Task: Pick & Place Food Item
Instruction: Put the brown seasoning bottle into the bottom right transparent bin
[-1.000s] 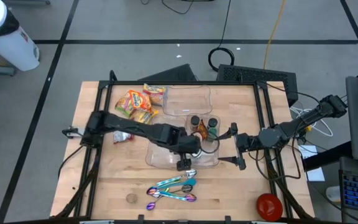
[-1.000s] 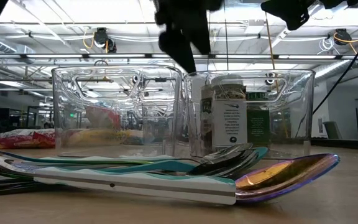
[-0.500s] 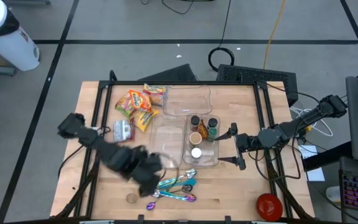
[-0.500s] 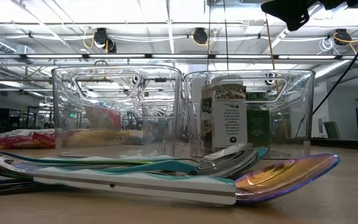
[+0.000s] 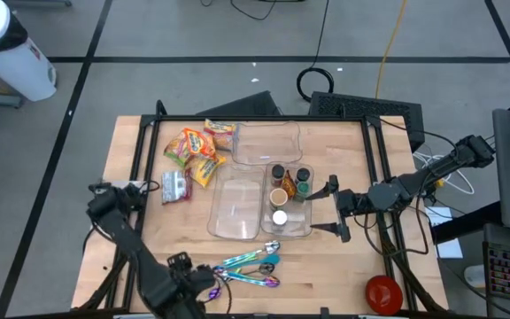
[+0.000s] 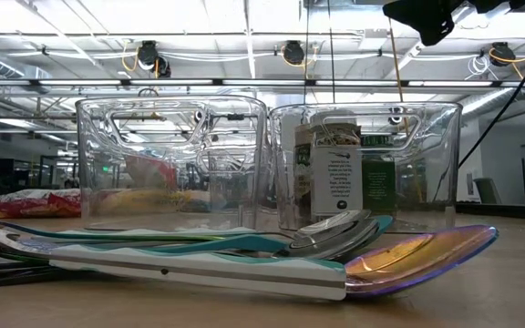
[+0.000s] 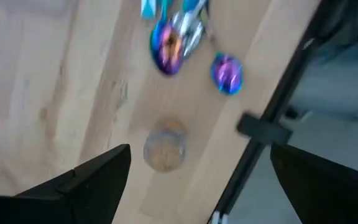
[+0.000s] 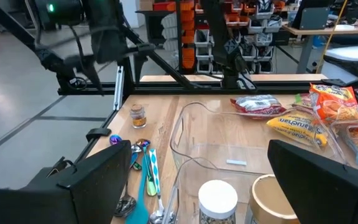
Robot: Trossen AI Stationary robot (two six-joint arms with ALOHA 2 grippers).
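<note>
Orange snack bags at table's far left | L gripper spread wide, empty, near front edge, well apart | R gripper spread, empty, beside jar bin

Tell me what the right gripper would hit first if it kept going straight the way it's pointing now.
Probably the spice jars in the clear bin. The right gripper, open, points across the table at that bin; its wrist view shows a white-lidded jar nearest, though its height over the rim is unclear.
</note>
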